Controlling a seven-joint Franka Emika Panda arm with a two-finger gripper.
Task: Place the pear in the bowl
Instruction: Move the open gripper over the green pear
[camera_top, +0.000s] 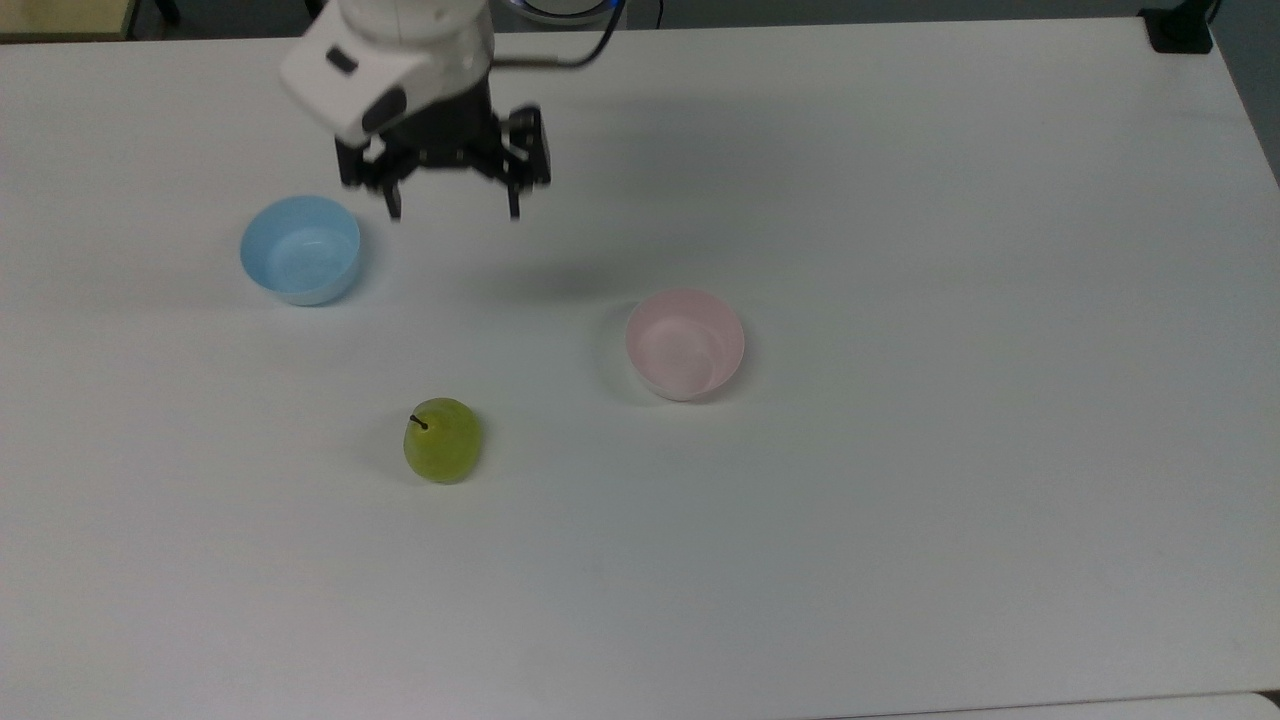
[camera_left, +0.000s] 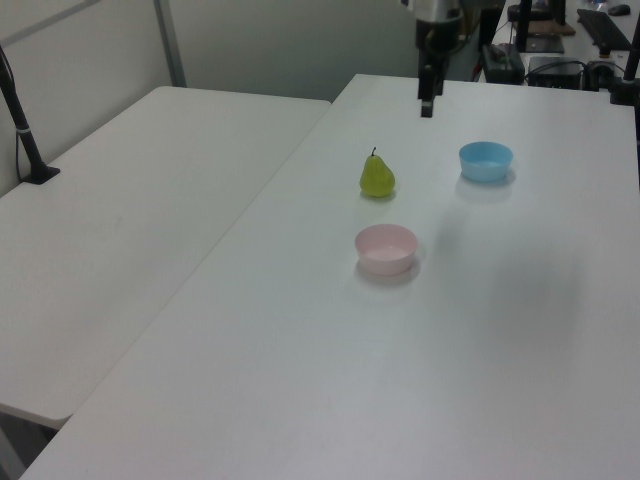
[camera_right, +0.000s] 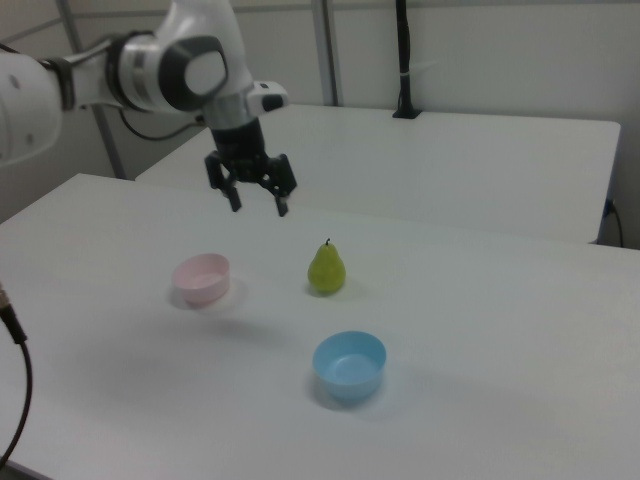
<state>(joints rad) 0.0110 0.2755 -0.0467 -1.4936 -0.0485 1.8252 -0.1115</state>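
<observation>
Jaws spread wide and holding nothing, my gripper hangs above the white table, fingers pointing down from the white arm that reaches in from the top view's upper edge. The pear stands upright on the table, stem up, well apart from the gripper. The pink bowl sits empty near the pear; the light blue bowl is empty too.
</observation>
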